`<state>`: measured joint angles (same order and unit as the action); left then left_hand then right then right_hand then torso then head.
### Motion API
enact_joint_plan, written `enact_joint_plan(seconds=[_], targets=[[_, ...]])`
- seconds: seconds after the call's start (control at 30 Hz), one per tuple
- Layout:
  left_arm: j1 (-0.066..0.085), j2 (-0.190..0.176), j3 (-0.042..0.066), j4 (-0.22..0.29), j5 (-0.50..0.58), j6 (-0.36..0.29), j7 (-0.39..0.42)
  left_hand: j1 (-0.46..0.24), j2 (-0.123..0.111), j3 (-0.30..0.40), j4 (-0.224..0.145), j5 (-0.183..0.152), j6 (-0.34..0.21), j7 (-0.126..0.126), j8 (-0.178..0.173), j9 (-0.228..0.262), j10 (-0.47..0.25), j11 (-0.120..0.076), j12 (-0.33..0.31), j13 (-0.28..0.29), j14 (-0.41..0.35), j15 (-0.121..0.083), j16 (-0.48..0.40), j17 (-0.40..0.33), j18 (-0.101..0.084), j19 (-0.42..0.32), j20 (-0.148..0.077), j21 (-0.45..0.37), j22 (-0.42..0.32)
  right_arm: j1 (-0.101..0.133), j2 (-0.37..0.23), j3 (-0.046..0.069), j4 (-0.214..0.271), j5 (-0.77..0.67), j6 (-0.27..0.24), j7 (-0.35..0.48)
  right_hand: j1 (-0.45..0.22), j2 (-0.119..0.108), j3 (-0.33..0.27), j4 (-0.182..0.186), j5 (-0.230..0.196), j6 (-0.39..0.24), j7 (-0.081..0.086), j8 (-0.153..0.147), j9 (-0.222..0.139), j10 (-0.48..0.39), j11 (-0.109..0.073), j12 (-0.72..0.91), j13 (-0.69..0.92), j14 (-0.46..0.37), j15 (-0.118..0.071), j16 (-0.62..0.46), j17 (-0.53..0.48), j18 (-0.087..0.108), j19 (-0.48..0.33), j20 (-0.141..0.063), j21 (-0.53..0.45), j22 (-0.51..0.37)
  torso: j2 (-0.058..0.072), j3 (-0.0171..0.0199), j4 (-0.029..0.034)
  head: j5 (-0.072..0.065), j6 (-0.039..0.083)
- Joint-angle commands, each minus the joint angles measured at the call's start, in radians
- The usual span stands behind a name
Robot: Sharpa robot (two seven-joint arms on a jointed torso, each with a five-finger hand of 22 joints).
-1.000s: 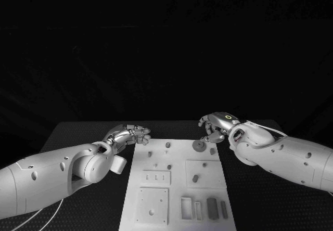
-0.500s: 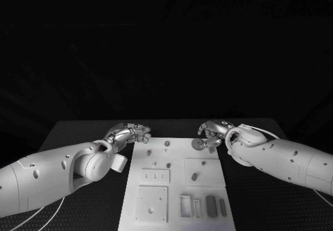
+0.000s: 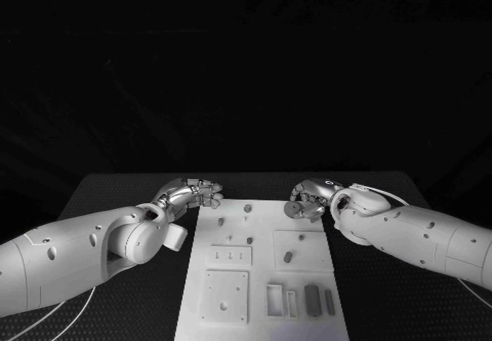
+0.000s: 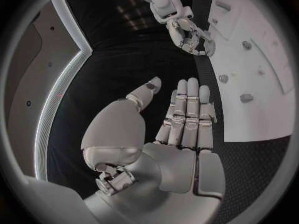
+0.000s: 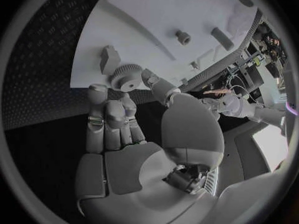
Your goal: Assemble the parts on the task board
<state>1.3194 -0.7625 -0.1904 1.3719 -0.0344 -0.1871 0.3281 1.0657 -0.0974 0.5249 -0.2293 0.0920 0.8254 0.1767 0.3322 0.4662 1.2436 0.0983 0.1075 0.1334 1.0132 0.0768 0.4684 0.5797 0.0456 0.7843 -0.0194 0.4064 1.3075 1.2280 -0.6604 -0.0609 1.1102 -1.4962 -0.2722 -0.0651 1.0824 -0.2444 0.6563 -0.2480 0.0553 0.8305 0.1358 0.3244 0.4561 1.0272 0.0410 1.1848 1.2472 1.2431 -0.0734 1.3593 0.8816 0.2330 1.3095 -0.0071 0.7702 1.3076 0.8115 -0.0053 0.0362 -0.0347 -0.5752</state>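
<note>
Right hand (image 3: 311, 194) reaches around one gear (image 3: 292, 208) with thumb and fingers (image 5: 106, 109), low over far right corner of white board (image 3: 261, 284). Right wrist view shows gear teeth (image 5: 126, 77); head view shows plain disc. Left hand (image 3: 193, 192) holds nothing, hovering over bench (image 3: 113, 195) beside board's far left corner; left wrist view shows its fingers (image 4: 187, 109) straight, side by side, thumb apart.

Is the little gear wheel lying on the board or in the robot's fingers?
On the board: the right hand has not yet closed on the gear.
</note>
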Motion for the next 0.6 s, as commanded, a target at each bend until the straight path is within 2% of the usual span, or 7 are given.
enact_joint_plan(seconds=[0.03, 0.23, 0.37, 0.6], targets=[[0.000, 0.000, 0.001, 0.004, 0.002, 0.017, 0.011, -0.009, 0.003, 0.005, -0.001, -0.006, 0.000, 0.002, -0.006, 0.001, -0.001, 0.005, -0.005, 0.001, -0.001, 0.004, -0.005, 0.001, -0.002, -0.006, 0.001, 0.004, 0.016, -0.001, 0.000, 0.000, -0.003, -0.004, 0.015, 0.014, 0.000, 0.011, 0.016, 0.005, -0.006, 0.104, -0.003, 0.007, 0.003, -0.025, -0.018, 0.006, -0.003, 0.002, -0.010, -0.001, 0.002, 0.029, 0.006, -0.003, 0.005, 0.021, -0.001, 0.0004, -0.0019, 0.001, -0.002], [0.001, 0.000, 0.001, 0.005, 0.001, 0.017, 0.011, -0.010, 0.003, 0.005, -0.001, -0.006, -0.001, 0.002, -0.006, 0.001, -0.001, 0.005, -0.006, 0.001, -0.001, 0.004, -0.005, 0.002, -0.002, -0.006, 0.001, 0.004, 0.016, -0.002, 0.005, 0.000, -0.013, -0.012, 0.030, 0.015, 0.008, 0.038, 0.061, 0.023, -0.007, 0.120, -0.010, 0.016, 0.010, -0.026, -0.024, 0.010, -0.010, 0.001, -0.015, -0.004, 0.007, 0.029, 0.003, -0.002, 0.010, 0.021, -0.001, 0.0012, -0.0016, 0.000, -0.004], [0.001, -0.002, 0.001, 0.010, 0.001, 0.018, 0.010, -0.010, 0.003, 0.005, -0.001, -0.006, -0.001, 0.002, -0.007, 0.001, -0.001, 0.005, -0.006, 0.001, -0.001, 0.005, -0.005, 0.002, -0.002, -0.006, 0.001, 0.005, 0.016, -0.004, 0.011, -0.001, -0.020, -0.015, 0.030, 0.016, 0.012, 0.048, 0.074, 0.020, -0.007, 0.126, -0.012, 0.019, 0.013, -0.027, -0.026, 0.012, -0.012, 0.001, -0.017, -0.004, 0.010, 0.029, 0.000, -0.002, 0.013, 0.022, 0.001, 0.0020, -0.0007, -0.001, -0.005], [0.001, -0.005, 0.001, 0.019, 0.001, 0.019, 0.008, -0.010, 0.003, 0.005, -0.001, -0.006, -0.001, 0.002, -0.007, 0.001, -0.001, 0.005, -0.006, 0.001, -0.002, 0.005, -0.005, 0.002, -0.002, -0.006, 0.001, 0.005, 0.016, -0.011, 0.022, -0.004, -0.038, -0.027, 0.029, 0.016, 0.006, 0.038, 0.075, 0.019, -0.007, 0.126, -0.012, 0.018, 0.015, -0.028, -0.027, 0.014, -0.014, 0.001, -0.017, -0.005, 0.012, 0.029, -0.001, -0.001, 0.016, 0.022, 0.000, 0.0014, -0.0008, -0.002, -0.009]])
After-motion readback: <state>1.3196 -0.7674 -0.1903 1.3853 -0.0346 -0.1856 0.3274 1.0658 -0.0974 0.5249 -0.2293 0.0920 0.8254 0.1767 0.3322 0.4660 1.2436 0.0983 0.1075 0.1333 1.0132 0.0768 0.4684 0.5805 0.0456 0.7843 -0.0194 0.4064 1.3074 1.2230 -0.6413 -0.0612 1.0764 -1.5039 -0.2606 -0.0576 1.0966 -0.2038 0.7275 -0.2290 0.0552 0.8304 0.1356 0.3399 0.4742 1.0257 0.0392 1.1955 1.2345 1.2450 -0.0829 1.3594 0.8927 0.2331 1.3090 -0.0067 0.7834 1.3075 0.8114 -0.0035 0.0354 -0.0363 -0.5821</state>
